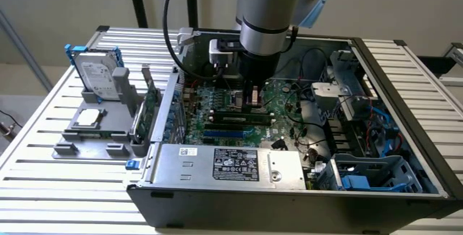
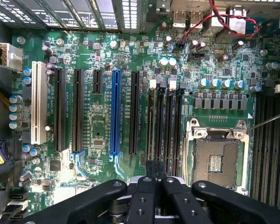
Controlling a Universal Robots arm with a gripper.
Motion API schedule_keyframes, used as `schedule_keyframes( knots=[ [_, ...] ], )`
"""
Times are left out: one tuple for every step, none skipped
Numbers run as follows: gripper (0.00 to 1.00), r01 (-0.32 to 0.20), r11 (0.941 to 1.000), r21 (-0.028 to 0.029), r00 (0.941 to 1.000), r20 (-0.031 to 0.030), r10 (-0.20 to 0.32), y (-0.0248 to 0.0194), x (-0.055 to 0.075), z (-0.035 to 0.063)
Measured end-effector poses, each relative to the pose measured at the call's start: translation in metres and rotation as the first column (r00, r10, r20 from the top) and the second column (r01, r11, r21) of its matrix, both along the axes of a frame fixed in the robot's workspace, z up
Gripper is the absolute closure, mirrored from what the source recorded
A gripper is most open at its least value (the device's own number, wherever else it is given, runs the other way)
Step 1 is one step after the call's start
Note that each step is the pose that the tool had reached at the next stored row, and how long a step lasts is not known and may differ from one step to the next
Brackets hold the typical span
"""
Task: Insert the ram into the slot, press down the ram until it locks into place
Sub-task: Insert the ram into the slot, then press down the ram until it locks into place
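Ram (image 1: 242, 118) is the thin green stick with dark chips, just under and a little forward of the jaws. It looks stood along the slot (image 1: 210, 120), though I cannot tell whether the end clips have caught.

Widest around the jaws is the open computer case (image 1: 289, 208), grey sheet steel with hard edges. Beneath them spreads the glossy green motherboard (image 2: 98, 154), thick with small round capacitors. Directly below the gripper (image 2: 156, 164) runs a bank of narrow black plastic memory sockets (image 2: 169, 126). The blue socket (image 2: 114, 116) lies off to one side of the jaws and the metal-framed processor socket (image 2: 217, 158) to the other. The jaws look brought together, with nothing seen between them.

This reads as the pressing step. It would go best with the closed tips centred on the stick's top edge, pushing straight down and evenly, since a thin board tilts easily. The small white clips (image 2: 152, 84), beyond the tips at the socket ends, are the sign to watch.
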State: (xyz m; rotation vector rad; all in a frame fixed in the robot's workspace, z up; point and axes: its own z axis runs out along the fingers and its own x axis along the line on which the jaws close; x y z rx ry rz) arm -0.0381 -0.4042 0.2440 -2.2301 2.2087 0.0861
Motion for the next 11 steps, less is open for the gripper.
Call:
schedule_keyframes(
  knots=[
    [0.89,0.0,1.0,0.0001,1.0,0.0,0.0,0.0,0.0,0.0],
    [0.89,0.0,1.0,0.0003,1.0,0.0,0.0,0.0,0.0,0.0],
    [0.89,0.0,1.0,0.0003,1.0,0.0,0.0,0.0,0.0,0.0],
    [0.89,0.0,1.0,0.0011,1.0,0.0,0.0,0.0,0.0,0.0],
    [0.89,0.0,1.0,0.0017,1.0,0.0,0.0,0.0,0.0,0.0],
    [0.89,0.0,1.0,0.0019,1.0,0.0,0.0,0.0,0.0,0.0],
    [0.89,0.0,1.0,0.002,1.0,0.0,0.0,0.0,0.0,0.0],
    [0.89,0.0,1.0,0.002,1.0,0.0,0.0,0.0,0.0,0.0],
    [0.89,0.0,1.0,0.002,1.0,0.0,0.0,0.0,0.0,0.0],
    [0.89,0.0,1.0,0.002,1.0,0.0,0.0,0.0,0.0,0.0],
    [0.89,0.0,1.0,0.002,1.0,0.0,0.0,0.0,0.0,0.0]
  ],
)
